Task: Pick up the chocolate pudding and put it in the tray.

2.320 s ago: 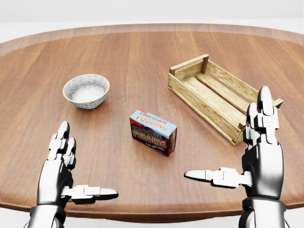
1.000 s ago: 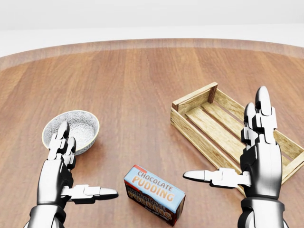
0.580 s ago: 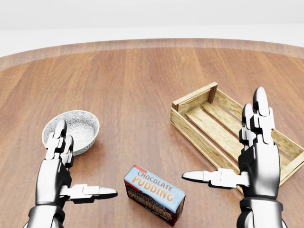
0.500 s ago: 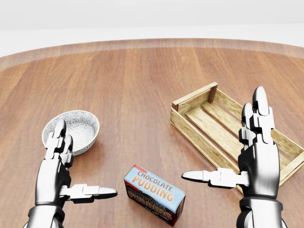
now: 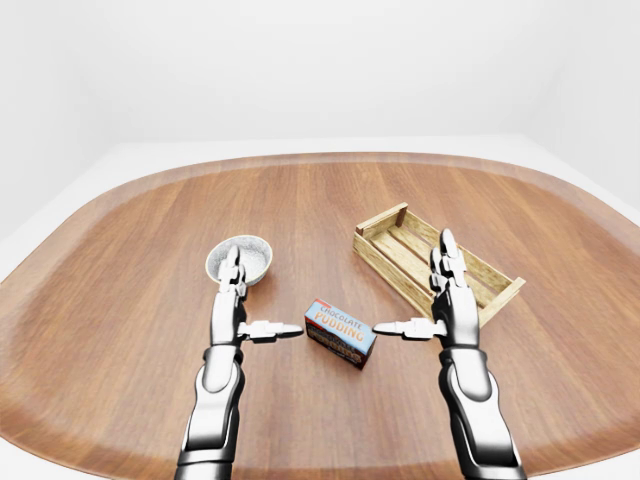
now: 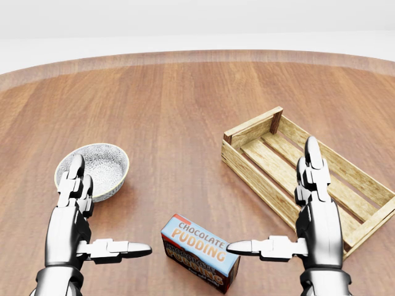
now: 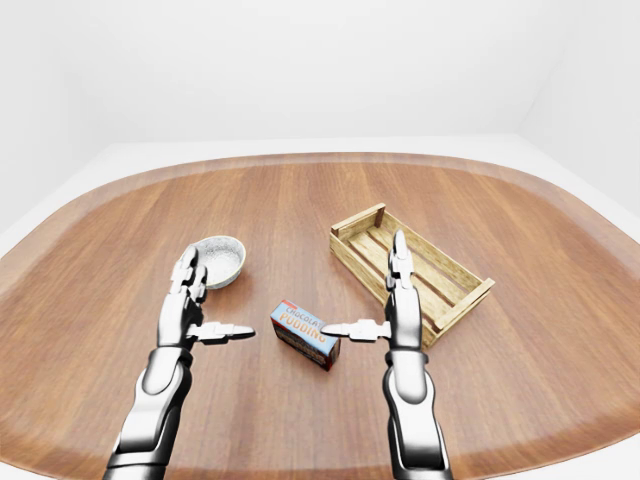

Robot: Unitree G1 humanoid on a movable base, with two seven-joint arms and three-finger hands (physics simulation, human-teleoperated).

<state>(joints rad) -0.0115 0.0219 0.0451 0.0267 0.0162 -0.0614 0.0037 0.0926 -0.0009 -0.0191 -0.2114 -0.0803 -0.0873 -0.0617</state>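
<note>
Chocolate pudding [image 6: 200, 251]: on the table [image 6: 185, 105], between both hands
Right hand [image 6: 296, 222]: spread, thumb tip just beside the box's right end
Left hand [image 6: 86, 228]: spread, apart from box
Tray [image 6: 296, 166]: right of pudding
Bowl [image 6: 92, 169]: left

Head view near, angled down over the table [image 6: 185, 105], two eye views wider, all sharing the pudding box [image 6: 200, 251].

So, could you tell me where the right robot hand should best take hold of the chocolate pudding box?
Probably across its two long side faces, coming from the right. The small rectangular chocolate pudding box stands on its long narrow side, and the open right robot hand already has its thumb at the box's right end.
</note>
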